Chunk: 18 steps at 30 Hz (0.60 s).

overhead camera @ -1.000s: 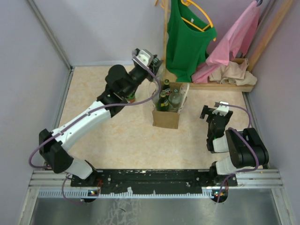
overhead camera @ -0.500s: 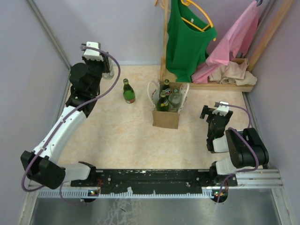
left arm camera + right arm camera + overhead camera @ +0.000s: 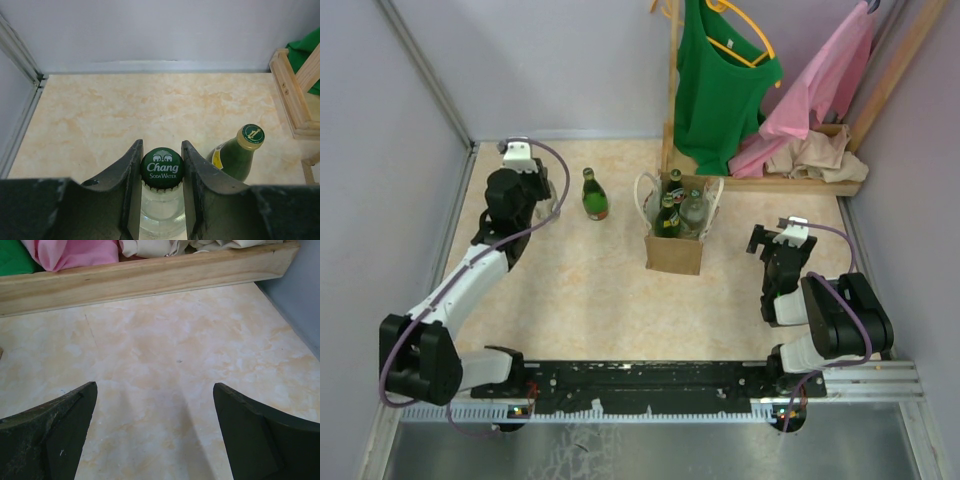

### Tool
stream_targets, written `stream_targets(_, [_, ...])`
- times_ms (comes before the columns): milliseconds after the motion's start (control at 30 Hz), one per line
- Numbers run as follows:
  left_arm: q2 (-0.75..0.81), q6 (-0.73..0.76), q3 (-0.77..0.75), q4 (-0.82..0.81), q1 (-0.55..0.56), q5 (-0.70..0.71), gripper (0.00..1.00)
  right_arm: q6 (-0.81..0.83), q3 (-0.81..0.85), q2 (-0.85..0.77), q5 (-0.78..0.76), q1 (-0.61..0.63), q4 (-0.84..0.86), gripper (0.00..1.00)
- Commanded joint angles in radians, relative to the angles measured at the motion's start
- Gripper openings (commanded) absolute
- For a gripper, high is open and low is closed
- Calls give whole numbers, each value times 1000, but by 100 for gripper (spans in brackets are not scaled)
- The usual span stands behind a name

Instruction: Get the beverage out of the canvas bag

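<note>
Left gripper (image 3: 161,149) has its jaws pinched on the cap and neck of the clear soda-water bottle (image 3: 161,212). The bottle hangs straight down between the fingers, long axis upright, already out of the canvas bag (image 3: 673,255) and well apart from it, in the upper left of the overhead view. I can't tell whether its base touches the table (image 3: 590,300); the wrist view cuts it off. Green bottle (image 3: 235,157) stands just beside it, lower right in the wrist view, so that side is tight for a set-down or a retreat. There is bare table ahead and to the left, up to the side rail (image 3: 20,125). More bottles (image 3: 667,215) stand upright in the bag. Right gripper (image 3: 154,405) hangs with jaws spread wide over bare table at frame right, nearer the bag than the left one.
</note>
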State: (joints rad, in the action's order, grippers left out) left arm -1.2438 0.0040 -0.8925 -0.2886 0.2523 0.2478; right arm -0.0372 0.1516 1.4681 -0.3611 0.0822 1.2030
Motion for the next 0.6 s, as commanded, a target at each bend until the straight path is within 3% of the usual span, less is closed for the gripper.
stream_targets(0, [-10,1,-14,-279,0,-1,0,-3,19,-17,-3,-1,46,99])
stream_targets(200, [-104,12,-4,-352,-2,6,0,-3,19,-16,-3,-1,46,99])
stream_targets(567, [-251,5,103,-650,-5,47,0,-3,20,-17,-3,-1,46,99])
